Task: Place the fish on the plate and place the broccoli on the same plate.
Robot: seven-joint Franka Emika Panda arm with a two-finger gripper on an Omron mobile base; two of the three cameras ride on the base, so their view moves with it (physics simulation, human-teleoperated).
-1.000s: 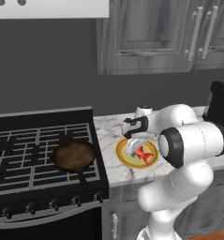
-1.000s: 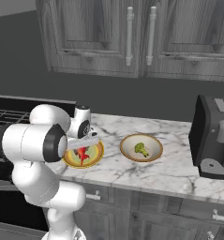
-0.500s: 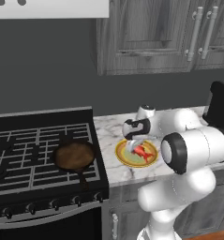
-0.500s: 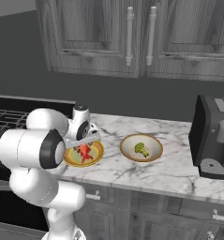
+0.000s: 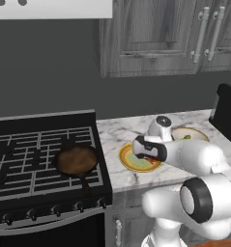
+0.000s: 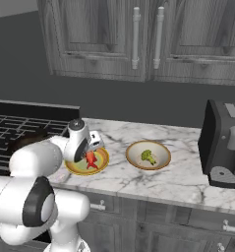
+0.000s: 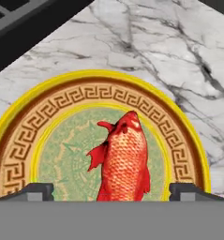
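Fish (image 7: 124, 159) lies on the plate (image 7: 19, 140) between spread, released jaws of the gripper (image 7: 111, 191); best to lift straight up clear, then cross to the broccoli (image 6: 148, 156) in the tan bowl (image 6: 161, 163) beside the plate.

Simulated kitchen. White marble countertop (image 6: 153, 184) with grey veining, running 9 to 3 o'clock across the right base view. Grey wood upper cabinets (image 6: 138, 34) at 12 o'clock, with vertical bar handles (image 6: 135, 37). Dark grey back wall (image 5: 44, 72). Black gas stove (image 5: 35, 159) at 9 o'clock in the left base view; knobs (image 5: 54, 211) along its front edge. Black coffee machine at 3 o'clock. Lower cabinet drawers (image 6: 168, 221) beneath the counter.
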